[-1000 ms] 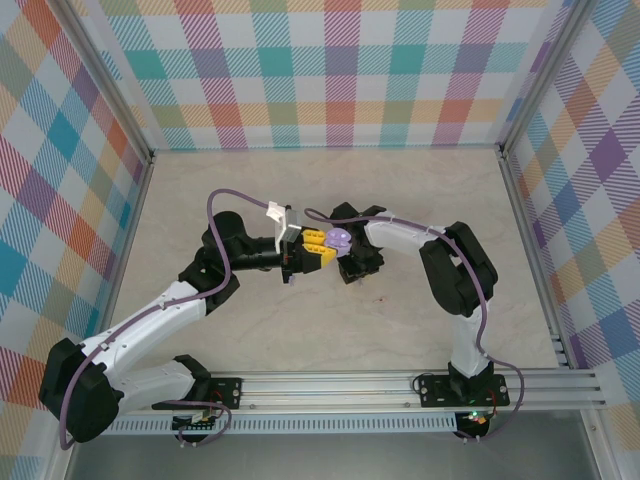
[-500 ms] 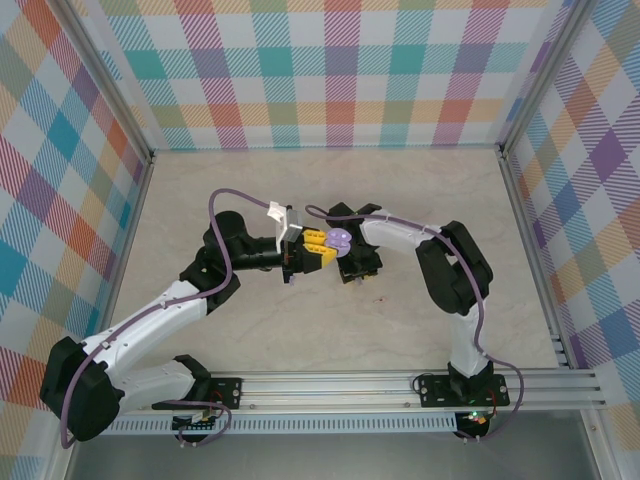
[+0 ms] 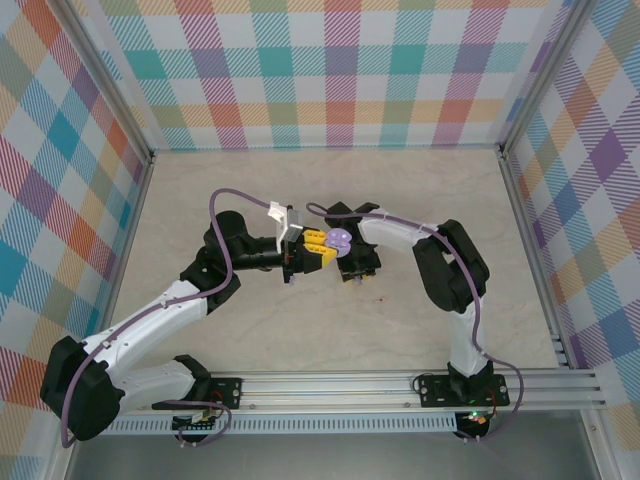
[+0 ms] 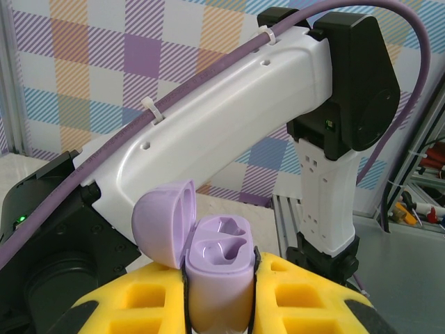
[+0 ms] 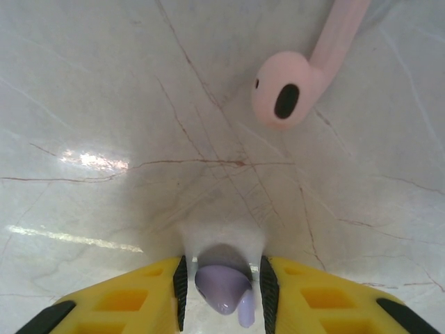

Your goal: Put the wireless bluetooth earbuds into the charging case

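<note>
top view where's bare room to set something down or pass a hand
Bare: the table's back strip along the checked wall, and the front middle between left arm and right arm, up to the rail. Crowded: the centre, where the left end effector grips the open case beside the right end effector closing around an earbud; another earbud lies loose by it.

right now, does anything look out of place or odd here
One earbud lies loose on the table, apart from the charging case held in the left pincer, lid open, both wells empty. The right pincer is closing around the other earbud. Nothing looks damaged.
</note>
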### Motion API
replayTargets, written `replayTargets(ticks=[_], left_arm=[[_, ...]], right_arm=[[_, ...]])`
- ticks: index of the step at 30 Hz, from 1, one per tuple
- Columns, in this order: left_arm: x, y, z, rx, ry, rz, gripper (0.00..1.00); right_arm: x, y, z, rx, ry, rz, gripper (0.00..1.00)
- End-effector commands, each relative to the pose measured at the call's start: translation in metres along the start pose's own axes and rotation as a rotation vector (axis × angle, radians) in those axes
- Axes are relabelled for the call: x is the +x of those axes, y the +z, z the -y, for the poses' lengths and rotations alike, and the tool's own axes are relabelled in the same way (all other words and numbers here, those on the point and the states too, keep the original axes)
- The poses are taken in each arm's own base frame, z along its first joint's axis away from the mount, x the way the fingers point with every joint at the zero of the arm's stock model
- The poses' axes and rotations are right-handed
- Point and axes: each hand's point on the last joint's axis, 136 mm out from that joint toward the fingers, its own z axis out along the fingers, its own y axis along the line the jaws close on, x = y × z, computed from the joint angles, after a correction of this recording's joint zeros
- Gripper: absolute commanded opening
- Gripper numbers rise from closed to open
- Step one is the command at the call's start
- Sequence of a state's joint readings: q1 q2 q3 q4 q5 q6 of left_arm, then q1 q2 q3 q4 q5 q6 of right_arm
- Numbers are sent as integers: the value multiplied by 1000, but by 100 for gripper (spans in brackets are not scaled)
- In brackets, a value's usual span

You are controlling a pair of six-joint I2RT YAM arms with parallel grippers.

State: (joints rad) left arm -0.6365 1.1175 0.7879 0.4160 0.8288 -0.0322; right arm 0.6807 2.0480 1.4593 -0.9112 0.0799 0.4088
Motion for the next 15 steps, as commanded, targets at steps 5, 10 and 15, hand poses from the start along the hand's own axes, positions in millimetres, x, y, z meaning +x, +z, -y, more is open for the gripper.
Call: replayTargets(ticks=[5, 10, 15], left_arm=[[-13, 1, 4, 12, 41, 22, 18], [-12, 1, 4, 13, 40, 20, 18], [-11, 1, 2, 5, 32, 17, 18]], right_arm=[[11, 11, 5, 53, 12, -60, 31], [13, 16, 7, 75, 4, -67, 26], [10, 11, 7, 65, -5, -27, 23]])
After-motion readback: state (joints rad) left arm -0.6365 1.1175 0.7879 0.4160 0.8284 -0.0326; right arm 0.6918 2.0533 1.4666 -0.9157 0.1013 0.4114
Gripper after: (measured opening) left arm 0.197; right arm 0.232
